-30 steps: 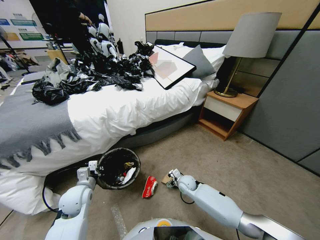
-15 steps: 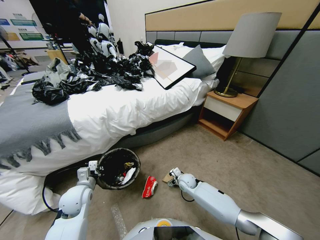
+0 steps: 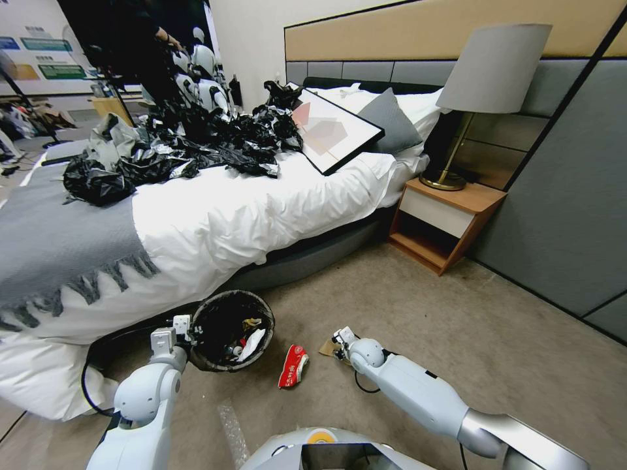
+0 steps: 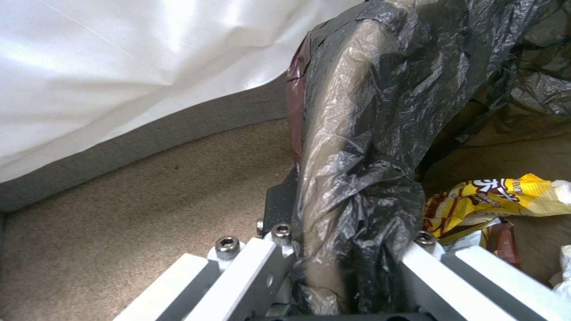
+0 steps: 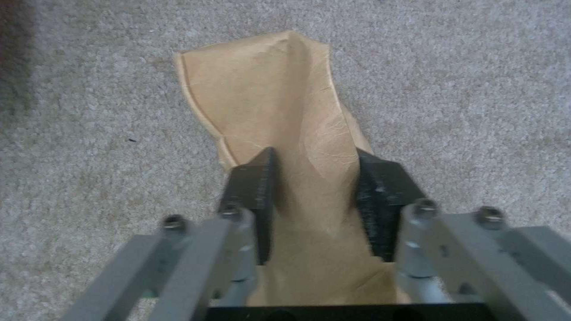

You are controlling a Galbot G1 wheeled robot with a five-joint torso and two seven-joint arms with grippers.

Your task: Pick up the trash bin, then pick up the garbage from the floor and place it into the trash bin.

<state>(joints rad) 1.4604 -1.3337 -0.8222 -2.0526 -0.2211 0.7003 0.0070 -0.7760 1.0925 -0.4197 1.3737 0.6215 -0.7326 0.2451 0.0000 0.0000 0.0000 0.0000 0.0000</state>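
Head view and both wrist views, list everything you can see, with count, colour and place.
trash bin: one, black liner over rim, on floor by bed
yellow packet: one, yellow, inside bin
brown paper bag: one, tan, on carpet right of bin
red wrapper: one, red and white, on carpet between bin and bag
bed: one, white duvet, grey throw
black bags: a heap, black, on bed
framed picture: one, on bed
nightstand: one, wooden, beside bed
lamp: one, grey shade, on nightstand
left end effector: clamped on bin rim
right end effector: closing on paper bag

A bedroom: bed (image 3: 215,215), nightstand (image 3: 450,215), lamp (image 3: 486,78), carpet (image 3: 424,307).
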